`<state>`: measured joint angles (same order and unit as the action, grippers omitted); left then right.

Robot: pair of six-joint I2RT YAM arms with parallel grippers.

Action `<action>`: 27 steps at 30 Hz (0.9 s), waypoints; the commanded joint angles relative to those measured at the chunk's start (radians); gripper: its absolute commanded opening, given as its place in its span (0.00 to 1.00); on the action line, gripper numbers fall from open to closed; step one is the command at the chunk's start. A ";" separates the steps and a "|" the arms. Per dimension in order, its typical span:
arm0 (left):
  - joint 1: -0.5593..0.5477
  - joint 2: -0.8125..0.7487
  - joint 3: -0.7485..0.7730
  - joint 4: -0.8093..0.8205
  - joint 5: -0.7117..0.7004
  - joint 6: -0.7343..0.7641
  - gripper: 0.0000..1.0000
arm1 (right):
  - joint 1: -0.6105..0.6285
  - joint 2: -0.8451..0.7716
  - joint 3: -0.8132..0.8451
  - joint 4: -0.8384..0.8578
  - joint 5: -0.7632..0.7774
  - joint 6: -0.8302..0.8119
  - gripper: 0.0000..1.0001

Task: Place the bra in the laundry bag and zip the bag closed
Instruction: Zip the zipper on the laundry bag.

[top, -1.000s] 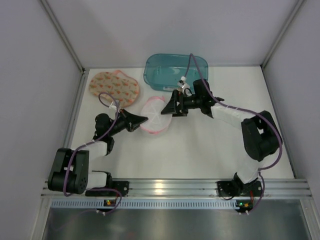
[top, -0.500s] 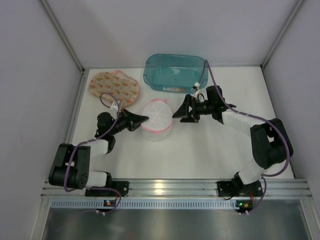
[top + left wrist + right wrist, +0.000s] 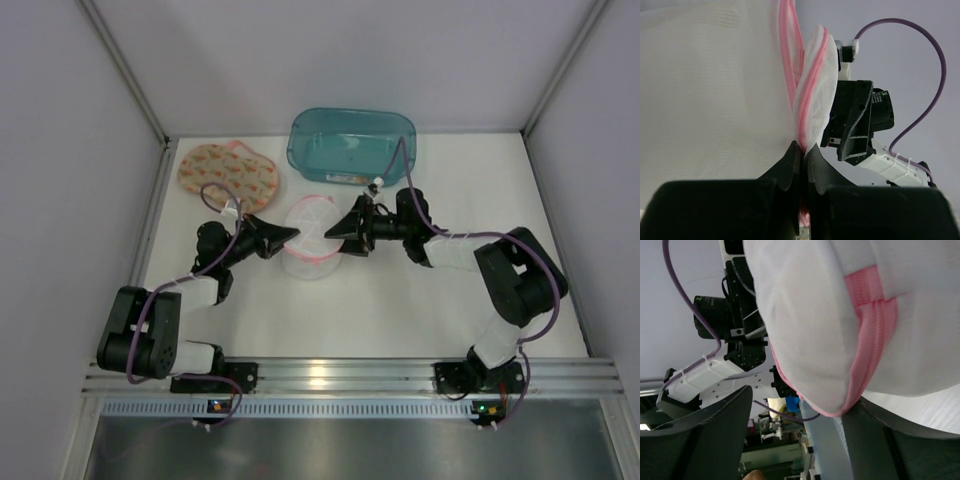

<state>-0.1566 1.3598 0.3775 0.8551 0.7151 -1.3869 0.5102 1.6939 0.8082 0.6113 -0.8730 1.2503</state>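
Two arms reach in from the near rail point(image 3: 340, 375) across a plain white table point(image 3: 400, 310), which is boxed in by pale grey walls point(image 3: 60, 200) on the left, right and far sides. At the far edge stands a teal plastic bin point(image 3: 350, 116). Left of it, near the far left corner, an oven mitt lies flat on the surface, well apart from both arms. The laundry bag point(image 3: 312, 235), white mesh with pink trim, sits at the middle of the table between the left gripper point(image 3: 293, 237) and the right gripper point(image 3: 343, 236), which meet it from opposite sides.

Seen from the left wrist, the left gripper point(image 3: 801, 152) has its jaws pressed tight together on the bag's pink zipper point(image 3: 810, 95) edge. White mesh point(image 3: 715, 90) fills the left of this view. Beyond the bag are the right arm's black body point(image 3: 860, 115), its purple cable point(image 3: 920, 60) and grey wall.

Seen from the right wrist, the right gripper point(image 3: 800, 440) stands wide apart, its dark fingers point(image 3: 715, 435) on either side of the bag's rounded corner point(image 3: 810, 315). It has not clamped anything. The pink zipper point(image 3: 875, 340) runs down that corner. The left arm point(image 3: 715, 375) shows behind the bag.
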 commanded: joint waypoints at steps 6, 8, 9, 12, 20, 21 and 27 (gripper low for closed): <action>-0.017 0.001 0.049 -0.005 -0.008 0.025 0.00 | 0.028 0.056 0.063 0.183 0.023 0.100 0.34; -0.011 -0.005 0.049 -0.037 -0.002 0.048 0.02 | 0.018 0.052 0.062 0.203 0.016 0.103 0.14; -0.008 -0.010 0.049 -0.048 0.009 0.060 0.06 | 0.014 0.052 0.060 0.208 0.009 0.109 0.08; 0.025 -0.042 0.064 -0.117 0.053 0.138 0.39 | -0.007 0.049 0.040 0.245 0.000 0.130 0.00; 0.121 -0.278 0.362 -0.925 0.127 1.091 0.59 | -0.033 0.064 -0.007 0.338 -0.030 0.181 0.00; 0.121 -0.293 0.386 -0.980 0.177 1.329 0.59 | -0.033 0.069 -0.007 0.337 -0.035 0.181 0.00; 0.013 -0.289 0.636 -1.600 0.233 2.439 0.54 | -0.030 0.098 0.005 0.243 -0.112 0.120 0.00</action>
<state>-0.0727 1.0771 0.9413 -0.3107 0.9142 0.2501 0.4850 1.7721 0.8043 0.8436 -0.9237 1.4139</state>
